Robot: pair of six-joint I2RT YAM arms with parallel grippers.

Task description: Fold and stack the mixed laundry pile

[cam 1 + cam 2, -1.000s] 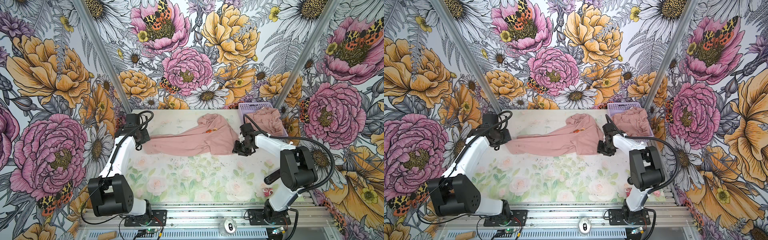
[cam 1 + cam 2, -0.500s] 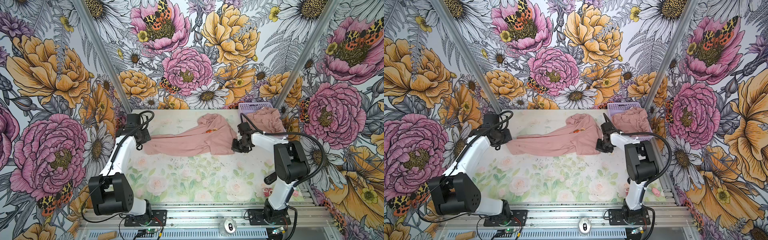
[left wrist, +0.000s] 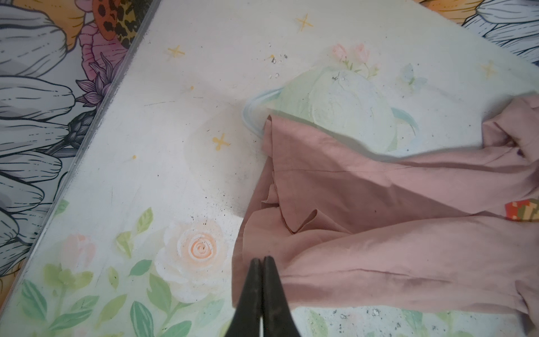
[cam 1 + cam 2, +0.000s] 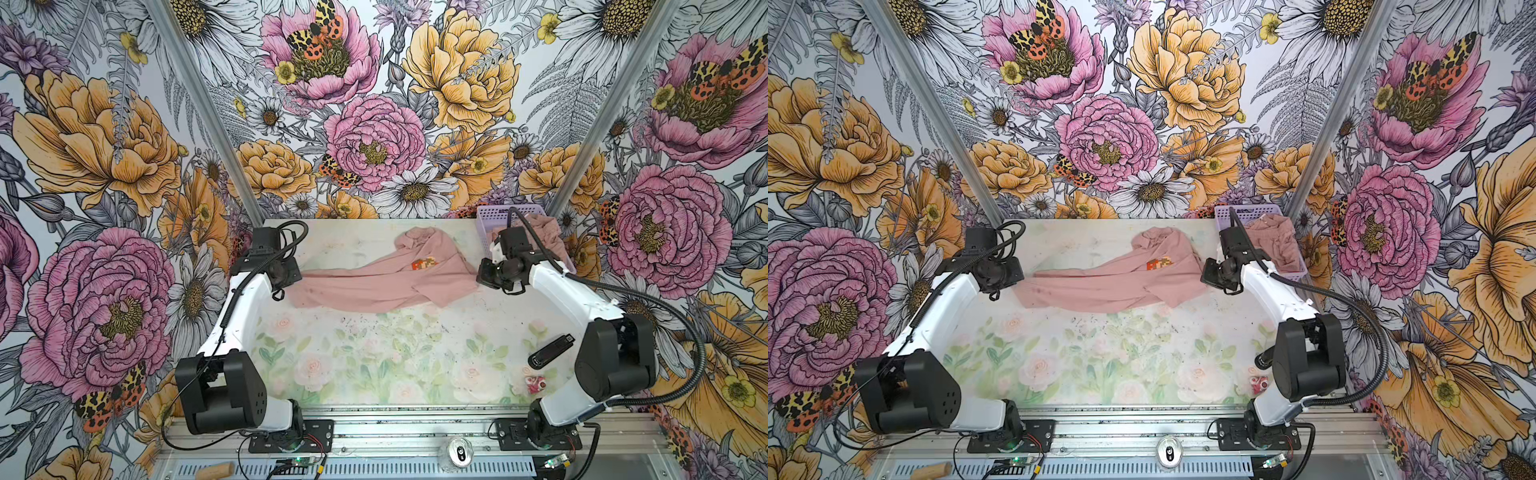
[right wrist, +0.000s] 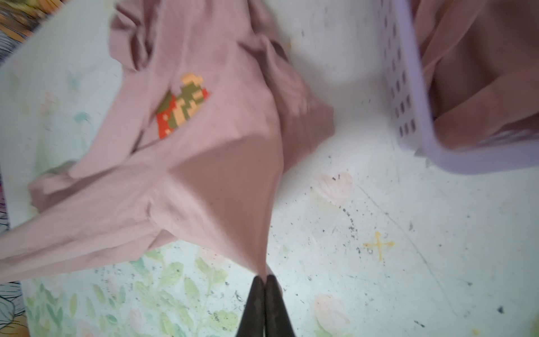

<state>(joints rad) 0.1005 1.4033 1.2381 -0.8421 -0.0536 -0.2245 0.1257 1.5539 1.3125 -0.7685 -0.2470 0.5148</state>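
The table (image 4: 374,357) is showing plenty of bare surface along its near half. The T-shirt (image 4: 374,286) is lying stretched across the far half, crumpled at its far end, so collar and sleeves are hard to make out. The lavender basket (image 4: 487,216) is sitting in the far right corner, partly hidden behind the right arm, with more pink garments (image 4: 548,237) bunching inside. The shirt's right end is stopping just short of it. The pixel figure (image 5: 182,108) is half tucking into a fold. The right gripper (image 5: 264,278), jaws pressed together, is pinching the shirt into a tented peak, though that view is blurring. The left gripper (image 3: 261,261), also closed, is nipping the hem near the left table edge. A black stick-like object (image 4: 550,351) is lying beside the right arm.
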